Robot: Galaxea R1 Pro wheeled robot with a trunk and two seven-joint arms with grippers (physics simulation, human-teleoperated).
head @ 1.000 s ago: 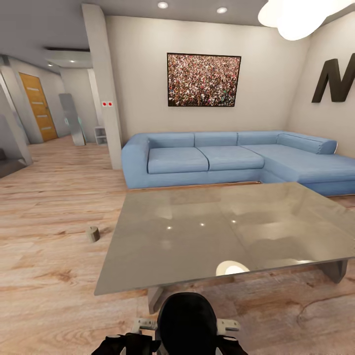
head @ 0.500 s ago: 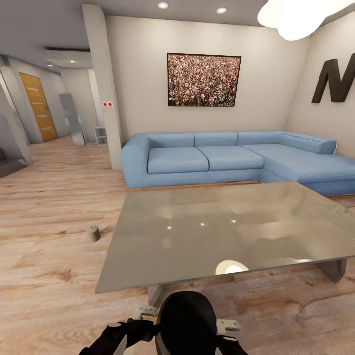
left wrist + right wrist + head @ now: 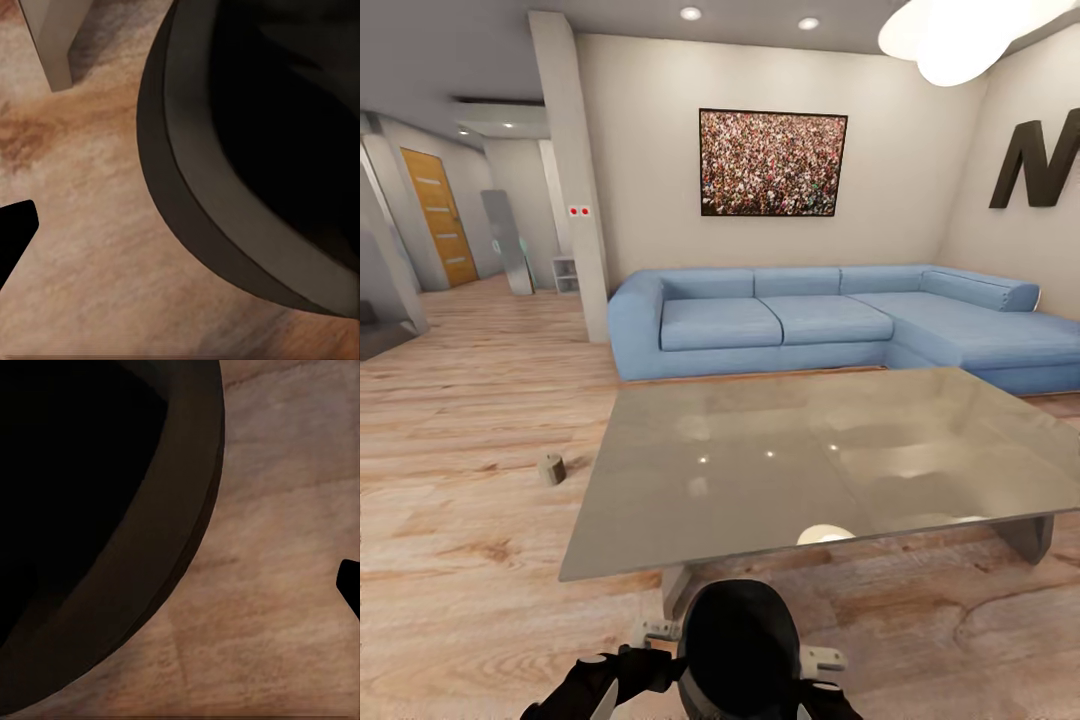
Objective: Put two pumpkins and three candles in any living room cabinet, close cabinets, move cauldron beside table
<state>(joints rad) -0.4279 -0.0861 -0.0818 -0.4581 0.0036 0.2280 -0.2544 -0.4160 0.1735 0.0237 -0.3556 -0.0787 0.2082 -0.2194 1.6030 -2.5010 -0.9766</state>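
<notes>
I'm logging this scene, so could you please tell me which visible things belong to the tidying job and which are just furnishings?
Job:
candle on the floor
table
cauldron, below the head camera

Just there:
sofa
picture
door
ceiling lamp

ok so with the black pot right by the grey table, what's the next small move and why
Probably roll left around the glossy grey table toward the stubby beige candle on the wood floor. The round black cauldron already sits at the table's near edge, and that candle lies loose.
</notes>
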